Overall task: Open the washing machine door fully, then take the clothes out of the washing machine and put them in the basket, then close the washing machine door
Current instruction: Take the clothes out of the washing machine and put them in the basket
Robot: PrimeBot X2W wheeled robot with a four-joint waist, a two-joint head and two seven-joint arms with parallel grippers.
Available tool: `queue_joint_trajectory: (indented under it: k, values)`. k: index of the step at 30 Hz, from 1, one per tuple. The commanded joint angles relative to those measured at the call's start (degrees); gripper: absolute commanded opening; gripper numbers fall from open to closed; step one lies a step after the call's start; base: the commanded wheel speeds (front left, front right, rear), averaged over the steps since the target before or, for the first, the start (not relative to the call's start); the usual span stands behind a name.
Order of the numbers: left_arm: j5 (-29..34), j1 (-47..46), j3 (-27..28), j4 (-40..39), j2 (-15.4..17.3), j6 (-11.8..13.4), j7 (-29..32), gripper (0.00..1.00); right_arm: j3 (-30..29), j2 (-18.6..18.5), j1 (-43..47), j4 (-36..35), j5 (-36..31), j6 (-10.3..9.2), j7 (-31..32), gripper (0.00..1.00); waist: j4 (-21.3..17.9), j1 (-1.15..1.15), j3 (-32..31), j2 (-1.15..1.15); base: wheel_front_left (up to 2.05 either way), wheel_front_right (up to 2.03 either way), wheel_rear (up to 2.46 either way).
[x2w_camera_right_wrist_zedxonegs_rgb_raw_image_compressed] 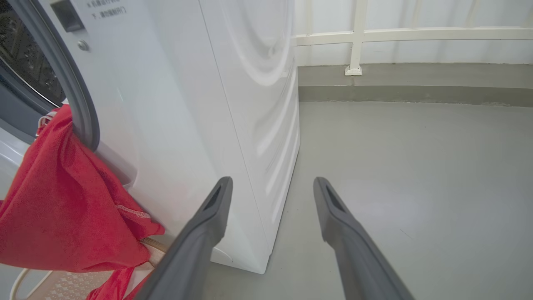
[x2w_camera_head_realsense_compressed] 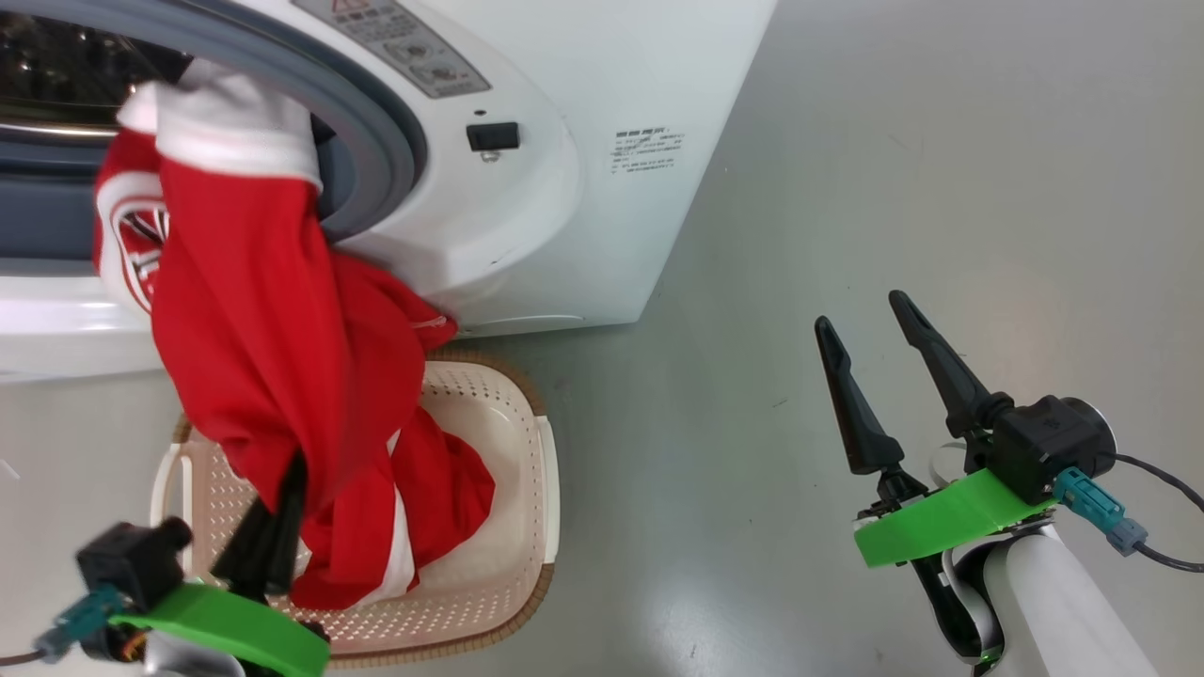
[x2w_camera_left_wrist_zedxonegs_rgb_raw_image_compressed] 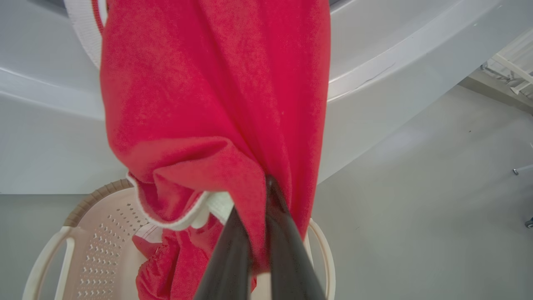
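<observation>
Nearest, the left jaws are clamped on the red clothes (x2w_camera_head_realsense_compressed: pixel 273 310) low over the basket (x2w_camera_head_realsense_compressed: pixel 548 489), probably to drop them in. The cloth's top end hangs from the mouth of the washing machine (x2w_camera_head_realsense_compressed: pixel 602 56). The right jaws stand apart, idle above the grey floor (x2w_camera_head_realsense_compressed: pixel 894 169). Beyond, a white railing (x2w_camera_right_wrist_zedxonegs_rgb_raw_image_compressed: pixel 412 35) lines the wall

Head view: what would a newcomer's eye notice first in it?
The bright red clothes hang from the washing machine mouth down into the cream basket at the lower left. The left jaws are shut on the lower fold; the right jaws stand open over the grey floor, lower right.
</observation>
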Motion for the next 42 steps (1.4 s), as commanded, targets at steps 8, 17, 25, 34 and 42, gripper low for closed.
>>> queue_joint_trajectory:
  k: [8,17,25,34,42]
  values:
    - [-3.3,0.0,-3.9,7.5,1.5,0.0,-0.3,0.00,1.3,0.1,-0.3,-1.1,-0.6,0.36,-0.4,1.00,-0.2,0.00,0.8,0.00,0.00,0.00,0.00]
    - [-7.4,-3.2,-10.9,17.2,0.9,0.0,-0.3,0.00,1.5,0.1,-0.7,-1.3,-0.8,0.36,-0.4,1.00,-0.5,0.00,1.9,0.00,0.00,0.00,0.00]
    - [-10.4,-7.3,-14.4,22.6,0.2,0.0,-0.3,0.00,1.7,0.1,-1.0,-1.4,-0.9,0.36,-0.4,1.00,-0.6,0.00,2.9,0.00,0.00,0.00,0.00]
    - [-12.4,-12.7,-15.6,26.8,-0.1,0.0,-0.3,0.00,1.8,0.1,-1.7,-1.8,-1.1,0.36,-0.4,1.00,-0.9,0.00,4.9,0.00,0.00,0.00,0.00]
    - [-11.5,-17.3,-15.7,29.6,-0.4,0.0,-0.3,0.00,2.0,0.1,-3.0,-2.3,-1.1,0.36,-0.4,1.00,-1.3,0.00,7.8,0.00,0.00,0.00,0.00]
